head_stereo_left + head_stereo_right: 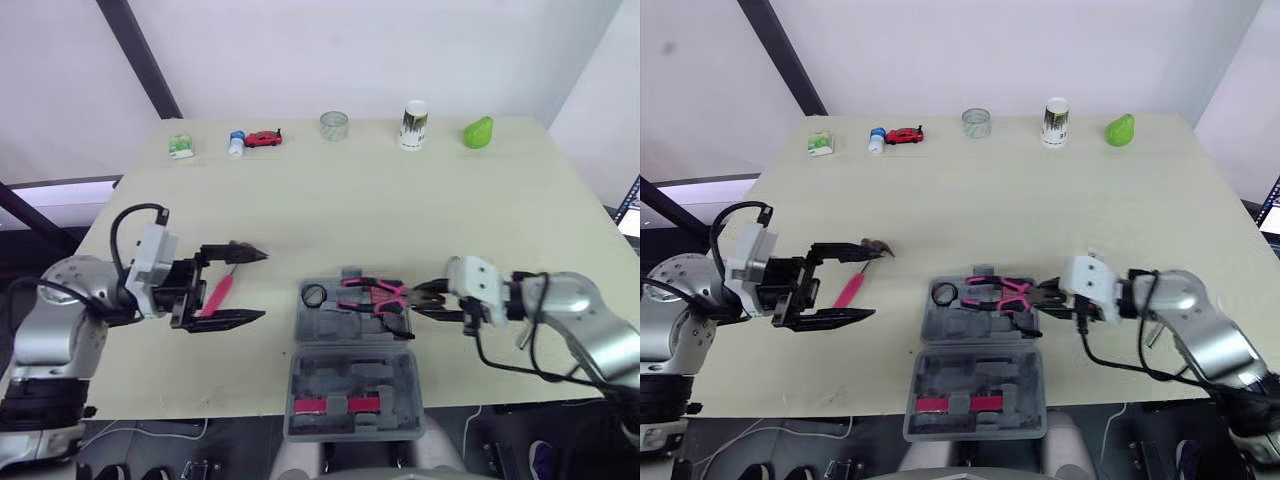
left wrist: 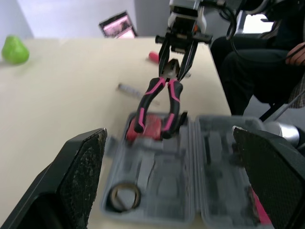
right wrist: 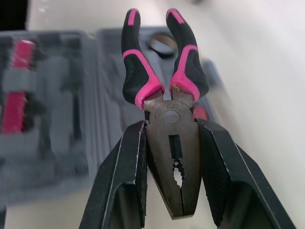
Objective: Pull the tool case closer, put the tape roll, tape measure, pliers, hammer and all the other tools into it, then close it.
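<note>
Clamping pliers (image 3: 170, 116), right claw (image 3: 169, 126) hangs, seemingly, over tool case (image 1: 400, 370).

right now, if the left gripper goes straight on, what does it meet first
Probably the pliers in the right gripper. The left gripper hangs high over the table, so it should clear the rim of the open tool case.
</note>
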Robot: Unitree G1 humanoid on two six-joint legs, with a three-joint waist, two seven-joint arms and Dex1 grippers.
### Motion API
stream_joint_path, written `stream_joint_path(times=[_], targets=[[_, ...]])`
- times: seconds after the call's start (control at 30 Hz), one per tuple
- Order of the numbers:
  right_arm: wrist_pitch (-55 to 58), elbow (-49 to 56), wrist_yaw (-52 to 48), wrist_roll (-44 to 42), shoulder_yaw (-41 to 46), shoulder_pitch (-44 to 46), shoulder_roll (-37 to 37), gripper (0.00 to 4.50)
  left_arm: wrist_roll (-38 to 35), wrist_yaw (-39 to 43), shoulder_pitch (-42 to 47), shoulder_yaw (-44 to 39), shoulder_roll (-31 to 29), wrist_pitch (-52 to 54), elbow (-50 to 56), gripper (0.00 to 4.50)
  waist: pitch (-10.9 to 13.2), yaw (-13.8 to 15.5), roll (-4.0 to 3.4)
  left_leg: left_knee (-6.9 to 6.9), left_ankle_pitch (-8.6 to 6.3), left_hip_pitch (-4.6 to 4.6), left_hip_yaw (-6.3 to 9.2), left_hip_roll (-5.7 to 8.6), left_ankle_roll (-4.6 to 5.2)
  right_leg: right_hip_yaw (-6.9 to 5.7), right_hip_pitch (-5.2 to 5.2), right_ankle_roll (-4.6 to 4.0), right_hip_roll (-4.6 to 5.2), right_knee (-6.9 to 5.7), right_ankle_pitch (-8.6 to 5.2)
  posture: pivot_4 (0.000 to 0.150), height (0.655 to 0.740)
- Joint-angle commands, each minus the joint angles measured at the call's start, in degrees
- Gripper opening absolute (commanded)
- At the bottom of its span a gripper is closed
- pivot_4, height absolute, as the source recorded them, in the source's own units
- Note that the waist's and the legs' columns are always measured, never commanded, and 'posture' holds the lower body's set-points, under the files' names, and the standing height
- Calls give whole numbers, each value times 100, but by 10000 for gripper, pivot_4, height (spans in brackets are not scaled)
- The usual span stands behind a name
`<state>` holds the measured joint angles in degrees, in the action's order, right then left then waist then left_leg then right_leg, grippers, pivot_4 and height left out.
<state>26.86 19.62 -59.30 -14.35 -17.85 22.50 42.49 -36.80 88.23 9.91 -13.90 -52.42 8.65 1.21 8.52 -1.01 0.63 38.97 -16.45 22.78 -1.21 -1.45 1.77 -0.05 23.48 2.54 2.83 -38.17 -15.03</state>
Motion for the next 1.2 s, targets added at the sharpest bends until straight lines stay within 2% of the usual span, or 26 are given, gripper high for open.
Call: stream_joint_path(times=[0.03, 0.27, 0.5, 0.83, 1.2], targets=[[773, 201, 33, 269, -535, 405, -116, 9951, 64, 274, -208, -241, -197, -229, 52, 45000, 1, 48, 2, 0, 0, 1, 1, -5, 0, -2, 0, 0, 2, 1, 0, 1500, 7400], [1503, 258, 236, 927, -1458, 986, -457, 9951, 188, 364, -562, -315, -312, -569, -49, 45000, 6, 72, 9, 21, -5, 20, 2, 4, 7, -9, 0, 6, 24, 6, 3, 1500, 7400], [1956, 260, 466, 1307, -1916, 1163, -725, 9951, 144, 315, -790, -406, -328, -618, 19, 45000, 6, 20, 10, 20, -5, 19, 6, 6, 7, -11, 1, 6, 21, 0, 3, 1500, 7400], [1615, -233, 539, 1675, -2271, 1361, -1288, 9951, 168, 208, -861, -502, -379, -567, 72, 45000, 6, 1, 11, 20, -5, 13, 4, 6, 7, -10, 1, 5, 18, -7, 3, 1500, 7400], [1393, -383, 650, 1966, -2387, 1154, -1521, 9951, 125, 60, -912, -529, -339, -414, 336, 45000, 6, -13, 11, 20, -5, 9, 3, 5, 7, -9, 3, 4, 16, -16, 2, 1500, 7400]])
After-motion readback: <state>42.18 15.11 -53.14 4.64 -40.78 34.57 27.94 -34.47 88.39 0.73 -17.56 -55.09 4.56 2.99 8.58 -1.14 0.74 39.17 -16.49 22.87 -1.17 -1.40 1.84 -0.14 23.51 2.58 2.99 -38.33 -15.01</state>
